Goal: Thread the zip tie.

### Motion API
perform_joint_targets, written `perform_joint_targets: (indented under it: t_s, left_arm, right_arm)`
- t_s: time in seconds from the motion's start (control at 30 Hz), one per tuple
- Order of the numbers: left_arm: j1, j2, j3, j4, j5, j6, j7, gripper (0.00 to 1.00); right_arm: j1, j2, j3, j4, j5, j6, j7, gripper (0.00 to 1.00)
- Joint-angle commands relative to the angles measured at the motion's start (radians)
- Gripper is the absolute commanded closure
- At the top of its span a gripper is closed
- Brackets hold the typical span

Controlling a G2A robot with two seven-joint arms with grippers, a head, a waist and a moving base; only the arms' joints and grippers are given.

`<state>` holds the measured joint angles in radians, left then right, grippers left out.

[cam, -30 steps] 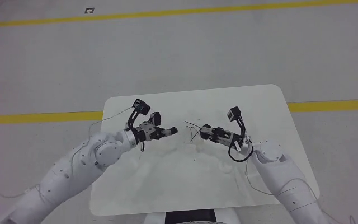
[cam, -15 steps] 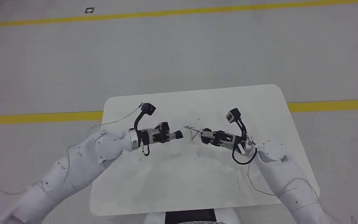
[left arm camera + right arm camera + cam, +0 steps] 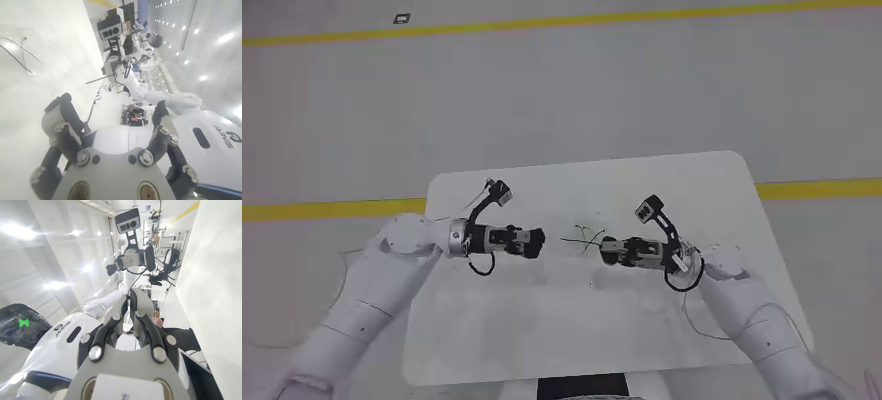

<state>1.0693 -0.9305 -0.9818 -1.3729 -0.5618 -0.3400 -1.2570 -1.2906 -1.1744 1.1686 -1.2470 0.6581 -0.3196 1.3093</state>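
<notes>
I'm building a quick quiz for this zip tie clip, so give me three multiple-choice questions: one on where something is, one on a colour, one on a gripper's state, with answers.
1. Where do the loose zip ties lie?
A) on the table, between the left gripper and the right gripper
B) on the floor
C) hanging off the table's edge

2. What colour are the floor stripes?
A) red
B) yellow
C) blue

3. How is the left gripper?
A) shut on a zip tie
B) shut, empty
C) open, empty

Answers: 1 A, thin dark strands lie crossed on the white top between the two; 2 B, both stripes are yellow; 3 C, its fingers stand wide apart with nothing between them.
</notes>
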Motion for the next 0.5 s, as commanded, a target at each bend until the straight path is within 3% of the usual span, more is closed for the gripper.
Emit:
perform_joint_targets:
  t_s: [0.0,0.27,0.37,0.47]
  left_arm:
    - [0.000,-0.001,-0.001,0.002,0.004,0.000,-0.007,0.00]
    - [0.007,-0.003,0.005,-0.013,0.003,0.008,0.020,0.00]
    - [0.007,-0.009,0.018,0.018,-0.062,0.000,-0.016,0.00]
    - [-0.007,-0.025,0.046,0.057,-0.162,0.000,-0.125,0.00]
  right_arm:
    - [0.006,-0.001,-0.002,0.007,0.005,-0.008,0.001,1.00]
    - [-0.002,-0.002,-0.008,-0.011,0.010,0.000,-0.012,1.00]
    - [-0.006,-0.004,-0.016,-0.018,0.043,0.001,0.012,1.00]
    - [0.001,-0.009,-0.031,-0.002,0.091,-0.002,0.052,1.00]
